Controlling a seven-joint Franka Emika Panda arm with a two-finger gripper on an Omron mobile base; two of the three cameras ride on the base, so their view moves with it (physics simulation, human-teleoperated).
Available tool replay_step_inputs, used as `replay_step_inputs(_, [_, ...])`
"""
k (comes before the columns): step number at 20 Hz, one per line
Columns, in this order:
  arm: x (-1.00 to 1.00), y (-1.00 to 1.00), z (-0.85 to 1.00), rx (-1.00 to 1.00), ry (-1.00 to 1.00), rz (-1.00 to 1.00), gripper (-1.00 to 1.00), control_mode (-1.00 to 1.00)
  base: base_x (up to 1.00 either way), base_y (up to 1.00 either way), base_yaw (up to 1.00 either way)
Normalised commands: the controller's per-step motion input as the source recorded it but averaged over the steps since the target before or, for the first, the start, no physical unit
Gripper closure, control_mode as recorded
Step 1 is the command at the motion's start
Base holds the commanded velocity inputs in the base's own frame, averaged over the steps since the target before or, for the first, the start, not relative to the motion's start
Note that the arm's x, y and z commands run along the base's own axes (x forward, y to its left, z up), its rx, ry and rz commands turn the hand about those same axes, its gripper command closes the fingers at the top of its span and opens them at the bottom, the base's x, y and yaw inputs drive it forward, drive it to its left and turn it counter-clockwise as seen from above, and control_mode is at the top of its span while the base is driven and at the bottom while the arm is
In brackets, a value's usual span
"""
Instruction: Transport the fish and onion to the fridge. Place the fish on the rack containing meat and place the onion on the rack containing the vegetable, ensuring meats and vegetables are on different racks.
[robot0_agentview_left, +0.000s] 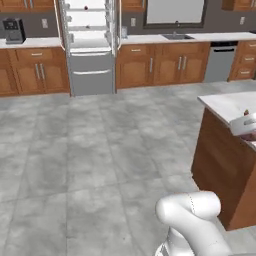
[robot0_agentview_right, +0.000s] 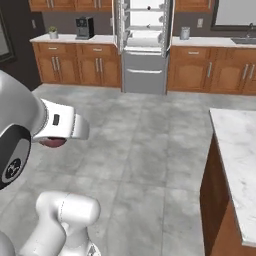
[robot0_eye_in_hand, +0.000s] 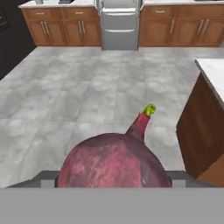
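Jaws closed on the round reddish-purple onion: in your hand view it sits between the two dark finger tips, its tapering neck and small green sprout pointing up and away toward the floor. From the right base view you can see a sliver of the same onion under the white hand of the arm, held in the air above the grey tiled floor.

Straight ahead of you, across the open floor, stands the tall grey fridge with both upper doors swung open, its white interior and translucent shelves showing. A small dark item sits on a high shelf, too small for you to identify. Wooden base cabinets flank the fridge on both sides, and a black coffee machine stands on the pale worktop to its left.

On your right is the wooden island with a white marble worktop. At the right edge of the left base view, the pale object with a small red spot is your own white hand holding the onion in the air.
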Motion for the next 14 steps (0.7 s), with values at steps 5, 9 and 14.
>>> replay_step_inputs(5, [0.0,0.0,0.0,0.0,0.0,0.0,1.0,1.0,1.0,1.0,-0.22])
replay_step_inputs(9, [0.0,0.0,0.0,0.0,0.0,0.0,1.0,1.0,1.0,1.0,-0.23])
replay_step_inputs(14, [0.0,0.0,0.0,0.0,0.0,0.0,1.0,1.0,1.0,0.87,-0.16])
